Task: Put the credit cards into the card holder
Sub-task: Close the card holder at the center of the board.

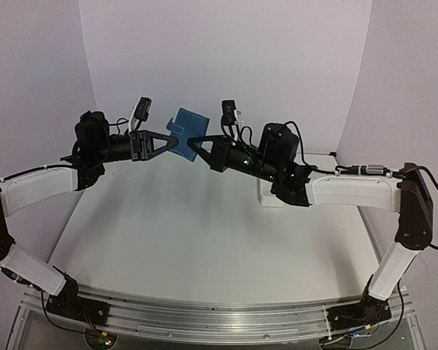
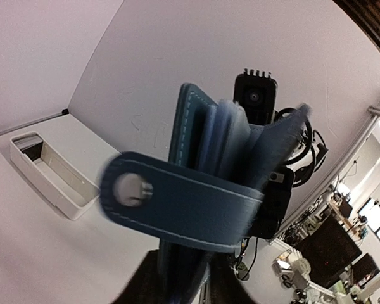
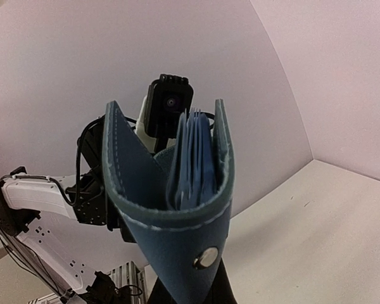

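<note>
The dark-blue card holder (image 1: 190, 125) hangs in the air above the back of the table, gripped from both sides. My left gripper (image 1: 174, 143) is shut on its left edge, and my right gripper (image 1: 193, 144) is shut on its right edge. In the left wrist view the card holder (image 2: 196, 202) rises from my left gripper (image 2: 183, 286), its snap tab (image 2: 134, 189) lying across the front. In the right wrist view the card holder (image 3: 171, 221) gapes slightly above my right gripper (image 3: 187, 294), showing pale blue pocket pages (image 3: 193, 158). The credit cards are not visible.
A long white tray (image 1: 269, 197) stands on the table at the back right, under the right arm, and also shows in the left wrist view as the tray (image 2: 54, 177). Both arms stretch over the table's middle at about the same height.
</note>
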`<act>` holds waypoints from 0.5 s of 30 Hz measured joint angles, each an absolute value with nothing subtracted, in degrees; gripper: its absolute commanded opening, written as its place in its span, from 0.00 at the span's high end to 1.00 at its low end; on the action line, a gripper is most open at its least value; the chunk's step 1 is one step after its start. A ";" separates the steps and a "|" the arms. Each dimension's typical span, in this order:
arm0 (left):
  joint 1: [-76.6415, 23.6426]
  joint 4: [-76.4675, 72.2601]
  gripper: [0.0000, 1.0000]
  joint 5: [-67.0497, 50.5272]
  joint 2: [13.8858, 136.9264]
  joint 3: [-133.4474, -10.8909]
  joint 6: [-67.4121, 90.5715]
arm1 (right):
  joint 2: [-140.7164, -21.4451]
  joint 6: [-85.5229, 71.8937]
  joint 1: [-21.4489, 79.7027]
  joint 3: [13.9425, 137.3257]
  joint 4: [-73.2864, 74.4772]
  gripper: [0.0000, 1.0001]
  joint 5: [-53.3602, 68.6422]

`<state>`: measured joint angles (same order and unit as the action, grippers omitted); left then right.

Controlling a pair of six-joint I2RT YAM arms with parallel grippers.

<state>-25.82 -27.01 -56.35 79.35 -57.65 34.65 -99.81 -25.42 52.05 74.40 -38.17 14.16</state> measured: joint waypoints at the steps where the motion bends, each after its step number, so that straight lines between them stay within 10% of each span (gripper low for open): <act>1: -25.81 -27.31 0.99 -56.75 79.37 -57.69 34.98 | -100.13 -25.76 52.05 74.53 -38.38 0.98 14.18; 6: -25.47 -25.48 1.00 -56.32 79.35 -57.84 33.41 | -102.33 -28.78 51.46 75.46 -38.82 0.34 12.92; 15: -30.94 -10.50 1.00 -25.49 76.29 -53.44 -10.31 | -100.87 -34.36 51.18 72.36 -25.18 0.22 2.52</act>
<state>-30.94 -10.50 -25.49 76.29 -53.44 -10.31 -100.87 -34.36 51.18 72.36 -25.18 2.52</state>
